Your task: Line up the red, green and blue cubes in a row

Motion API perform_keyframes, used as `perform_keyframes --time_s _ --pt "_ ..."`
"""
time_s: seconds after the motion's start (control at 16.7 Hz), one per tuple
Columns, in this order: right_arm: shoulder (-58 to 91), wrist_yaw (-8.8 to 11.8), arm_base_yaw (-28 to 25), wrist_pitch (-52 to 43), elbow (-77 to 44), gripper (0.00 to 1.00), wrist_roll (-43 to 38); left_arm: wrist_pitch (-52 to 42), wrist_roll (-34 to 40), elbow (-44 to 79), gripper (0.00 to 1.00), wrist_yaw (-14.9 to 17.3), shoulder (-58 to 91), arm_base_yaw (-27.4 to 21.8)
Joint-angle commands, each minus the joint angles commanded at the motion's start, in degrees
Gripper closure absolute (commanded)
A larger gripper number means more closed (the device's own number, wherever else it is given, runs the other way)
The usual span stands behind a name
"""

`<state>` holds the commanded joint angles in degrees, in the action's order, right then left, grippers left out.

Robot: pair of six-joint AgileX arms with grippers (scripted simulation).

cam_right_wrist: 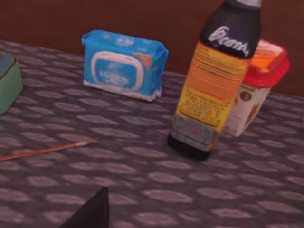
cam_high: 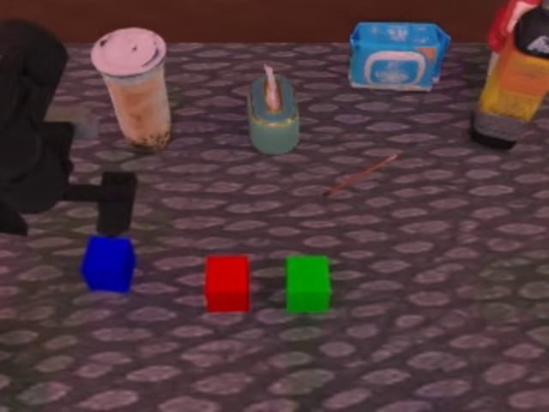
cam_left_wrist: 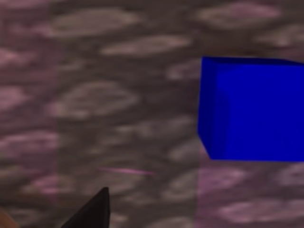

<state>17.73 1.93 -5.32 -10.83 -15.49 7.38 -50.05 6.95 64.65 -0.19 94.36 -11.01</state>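
Three cubes lie in the near half of the table: the blue cube (cam_high: 109,263) at the left, the red cube (cam_high: 227,282) in the middle and the green cube (cam_high: 308,283) just right of it. Red and green sit close together in line; blue lies farther left and slightly farther back. My left gripper (cam_high: 115,204) hangs just behind the blue cube, open and holding nothing. Its wrist view shows the blue cube (cam_left_wrist: 251,109) off to one side and one dark fingertip (cam_left_wrist: 95,211). My right arm is out of the top view; one fingertip (cam_right_wrist: 95,211) shows over bare table.
Along the back stand a pink-lidded cup (cam_high: 133,86), a green tissue box (cam_high: 273,116), a blue wipes pack (cam_high: 397,56) and a dark bottle (cam_high: 510,86) with a red-lidded tub (cam_right_wrist: 254,90) behind it. A thin stick (cam_high: 362,174) lies right of centre.
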Motion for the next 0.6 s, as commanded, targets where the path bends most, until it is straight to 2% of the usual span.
perform_keyframes --time_s 0.3,0.6 --pt "-15.4 -1.6 4.1 9.1 13.3 0.0 -6.2 -6.4 1.1 9.9 0.0 0.2 12.3 -1.5" --pt "-17.7 -1.9 4.7 10.8 15.5 0.0 -7.4 -7.4 1.3 11.6 0.0 0.2 14.5 -1.8"
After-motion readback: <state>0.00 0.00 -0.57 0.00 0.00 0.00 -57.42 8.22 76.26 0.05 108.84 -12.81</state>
